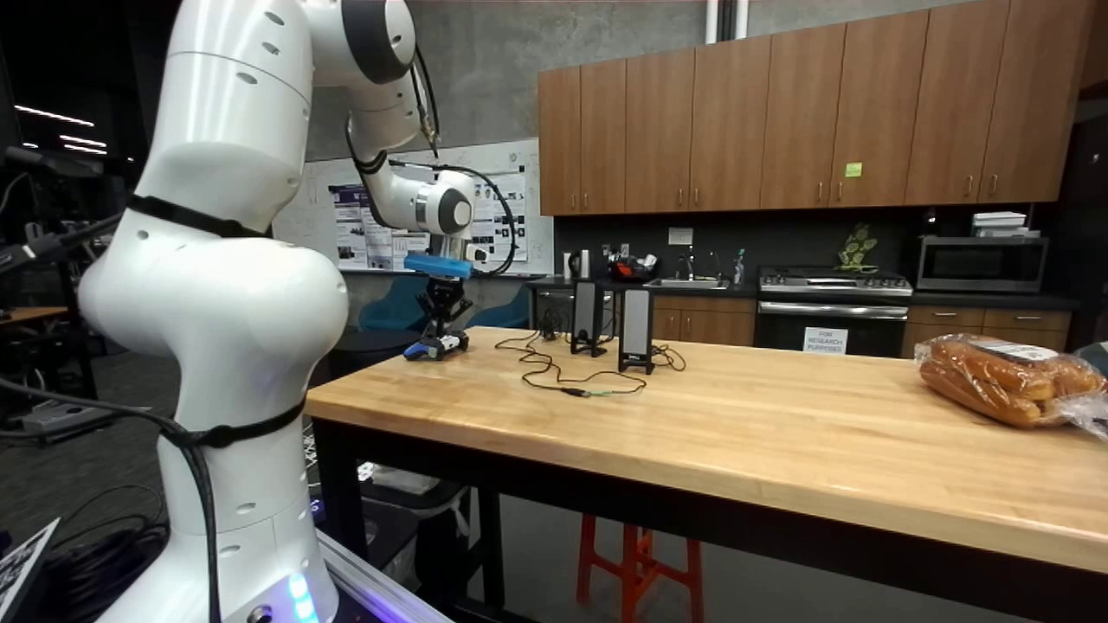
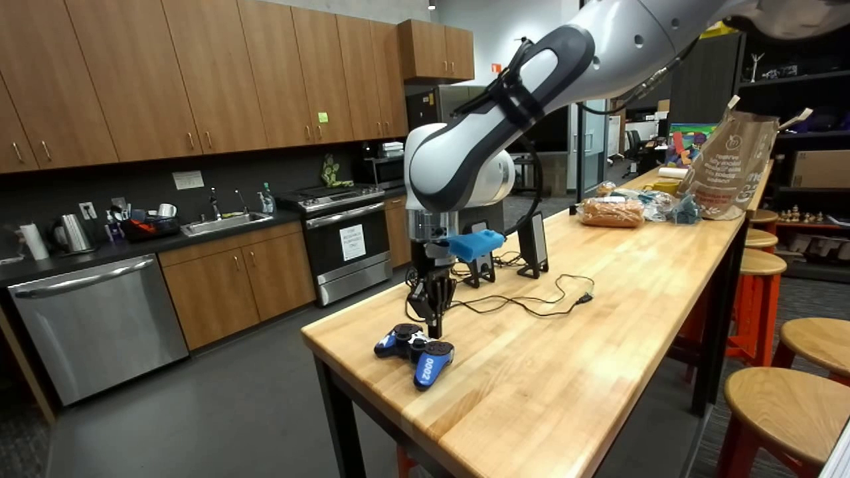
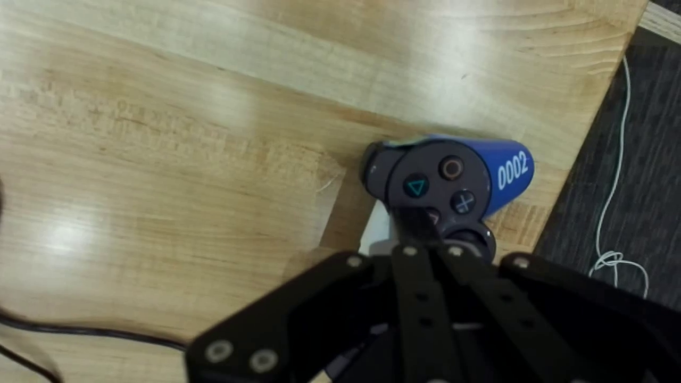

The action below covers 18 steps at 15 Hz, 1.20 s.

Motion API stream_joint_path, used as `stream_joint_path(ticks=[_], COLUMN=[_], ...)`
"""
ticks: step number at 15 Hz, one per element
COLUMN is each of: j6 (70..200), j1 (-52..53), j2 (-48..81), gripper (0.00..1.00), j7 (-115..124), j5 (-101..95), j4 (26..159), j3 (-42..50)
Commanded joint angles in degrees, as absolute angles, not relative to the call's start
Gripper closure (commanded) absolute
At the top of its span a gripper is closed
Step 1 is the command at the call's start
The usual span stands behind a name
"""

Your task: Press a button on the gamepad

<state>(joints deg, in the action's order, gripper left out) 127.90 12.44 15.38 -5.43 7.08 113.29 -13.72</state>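
Now points down with jaws together at the gamepad (image 2: 417, 346), set near a corner of the table (image 2: 505, 392) and running lengthwise back under the gripper (image 3: 418, 227). Overlaps the pink-marked button (image 3: 433, 215) in the wrist view; cannot tell touching from hovering. Read button symbols (image 3: 416, 185) only there; see both grips (image 2: 429, 372) in an exterior view.

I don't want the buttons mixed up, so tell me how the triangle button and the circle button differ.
The triangle button carries a teal triangle; the circle button carries a dull brownish ring. The circle button sits closer to the blue grip marked 0002 than the triangle button does. Both are round, dark buttons on the gamepad.
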Motion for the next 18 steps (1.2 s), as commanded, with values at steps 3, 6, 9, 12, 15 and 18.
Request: stream_joint_path(ticks=[3,6,9,12,15,18], j6=[126.87,126.66,126.64,126.87,126.72,126.73], j1=[12.46,12.78,12.72,12.30,11.68,10.95], j2=[14.99,16.16,15.93,13.53,9.68,6.02], gripper=[1.00,1.00,1.00,1.00,1.00,0.79], j7=[-7.25,-6.71,-6.85,-7.58,-8.07,-8.48], j5=[8.01,7.48,7.64,8.33,8.57,9.12], j4=[114.07,113.79,113.81,114.93,117.16,119.60], j3=[-14.46,-14.37,-14.41,-14.55,-14.32,-13.89])
